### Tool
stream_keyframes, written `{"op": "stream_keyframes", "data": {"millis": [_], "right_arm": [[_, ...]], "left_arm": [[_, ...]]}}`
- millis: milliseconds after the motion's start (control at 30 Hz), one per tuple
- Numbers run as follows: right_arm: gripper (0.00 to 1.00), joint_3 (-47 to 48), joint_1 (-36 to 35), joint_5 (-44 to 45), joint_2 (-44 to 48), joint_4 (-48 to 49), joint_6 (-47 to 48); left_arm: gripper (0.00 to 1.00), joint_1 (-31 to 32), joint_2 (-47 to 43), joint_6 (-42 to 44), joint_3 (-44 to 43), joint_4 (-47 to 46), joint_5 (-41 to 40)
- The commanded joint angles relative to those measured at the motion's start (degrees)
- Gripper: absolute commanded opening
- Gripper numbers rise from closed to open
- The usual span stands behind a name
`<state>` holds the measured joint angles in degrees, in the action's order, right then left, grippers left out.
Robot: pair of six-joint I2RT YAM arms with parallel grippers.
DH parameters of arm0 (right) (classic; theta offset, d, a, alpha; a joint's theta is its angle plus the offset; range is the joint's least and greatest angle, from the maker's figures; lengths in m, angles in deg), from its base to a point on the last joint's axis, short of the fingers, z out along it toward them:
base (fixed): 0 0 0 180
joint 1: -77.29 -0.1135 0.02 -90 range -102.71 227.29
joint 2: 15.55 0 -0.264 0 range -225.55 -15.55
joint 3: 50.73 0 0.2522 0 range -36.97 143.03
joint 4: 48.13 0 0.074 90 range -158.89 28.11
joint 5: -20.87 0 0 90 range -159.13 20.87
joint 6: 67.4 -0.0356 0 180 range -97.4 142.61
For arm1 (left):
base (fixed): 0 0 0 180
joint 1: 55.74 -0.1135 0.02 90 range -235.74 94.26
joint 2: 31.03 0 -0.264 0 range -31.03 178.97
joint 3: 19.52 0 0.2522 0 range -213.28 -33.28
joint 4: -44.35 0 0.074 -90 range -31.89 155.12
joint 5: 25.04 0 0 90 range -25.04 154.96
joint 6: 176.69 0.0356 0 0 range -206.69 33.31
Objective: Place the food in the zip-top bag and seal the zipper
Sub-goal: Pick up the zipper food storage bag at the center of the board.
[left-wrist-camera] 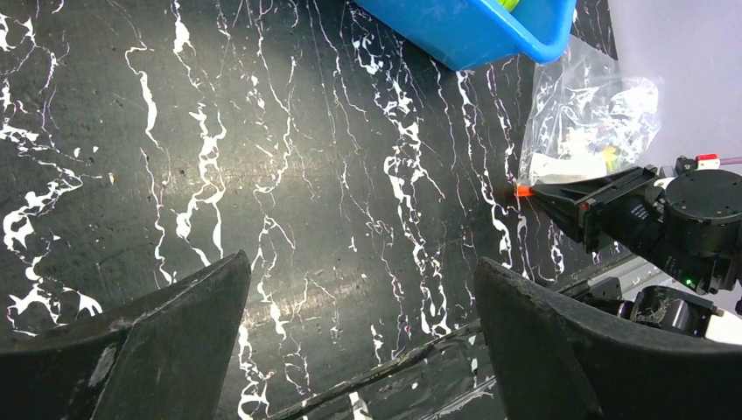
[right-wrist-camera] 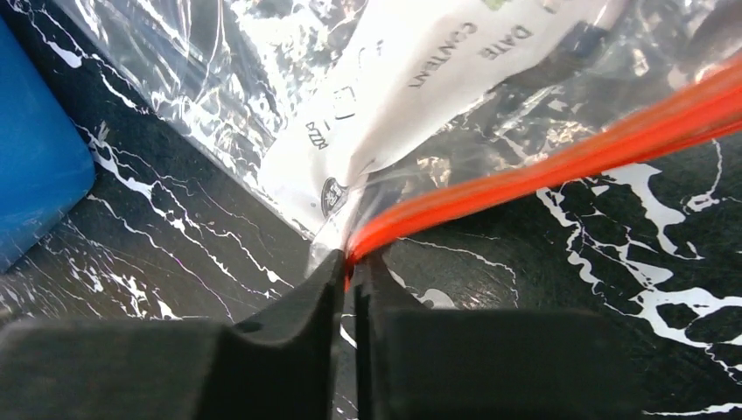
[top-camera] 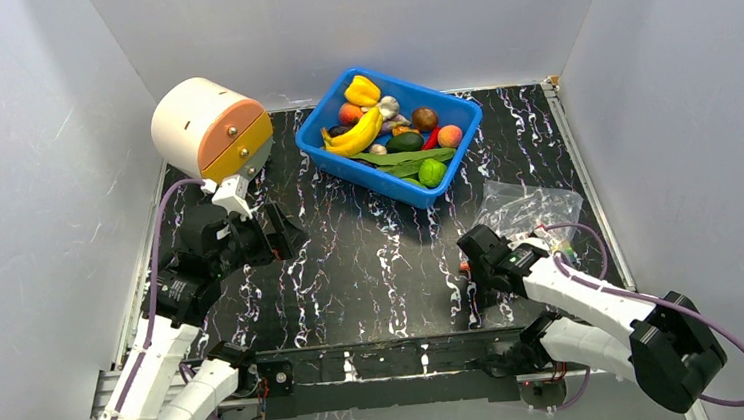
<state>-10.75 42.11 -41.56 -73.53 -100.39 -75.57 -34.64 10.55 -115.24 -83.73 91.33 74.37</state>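
**Item 1, lower right of the overhead view.** The right gripper (top-camera: 467,263) is reaching low over the bench (top-camera: 372,260). In its own wrist view (right-wrist-camera: 350,262) the jaws are pressing nearly together and pinching the end of the zipper (right-wrist-camera: 569,144), the orange-red strip running off to the upper right of that frame.

**Item 2, left of centre.** The left gripper (top-camera: 280,232) is hovering over bare bench. Its jaws are standing spread wide, with nothing between them (left-wrist-camera: 359,271).

**Item 3, right of centre.** The zip-top bag (top-camera: 533,207) is lying crumpled and flat on the bench, just beyond the right gripper and near the bin's right corner. No food is showing inside it.

**Item 4, upper centre.** The blue bin (top-camera: 402,193) is holding all the food: banana (top-camera: 357,134), long green leaves (top-camera: 399,156), lime (top-camera: 432,172), peach (top-camera: 449,136) and others.

**Item 5, upper left.** A cream drum with an orange face (top-camera: 209,127) is sitting by the wall.

**Step in hand (judged).** The bag is being taken by its mouth edge, and filling is not yet begun. The next move is calling for the mouth to be parted and held open, likely with the left gripper taking the opposite lip, before any food is carried over.

**Writing.** The bag's white panel (right-wrist-camera: 411,79) is showing "DATE" and "CONTENT". Its smaller print and a round mark are too small to read.
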Motion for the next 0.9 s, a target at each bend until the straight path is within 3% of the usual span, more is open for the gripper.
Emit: {"op": "stream_keyframes", "data": {"millis": [0,333,567,867], "right_arm": [[0.02,0.3,0.1,3.7,2.1,-1.4,-1.5],[0.00,11.9,0.2,10.0,9.2,-17.3,0.7],[0.00,23.2,0.1,16.9,11.4,-25.1,8.0],[0.00,35.9,0.1,17.2,10.6,-21.6,27.3]], "left_arm": [[0.98,-0.3,-1.0,-0.1,0.2,1.3,-0.4],[0.98,-0.3,3.1,-0.4,-2.3,2.7,1.0],[0.98,-0.3,4.8,-1.0,-2.2,5.8,-1.0],[0.98,-0.2,5.7,1.0,-2.6,7.0,1.7]]}}
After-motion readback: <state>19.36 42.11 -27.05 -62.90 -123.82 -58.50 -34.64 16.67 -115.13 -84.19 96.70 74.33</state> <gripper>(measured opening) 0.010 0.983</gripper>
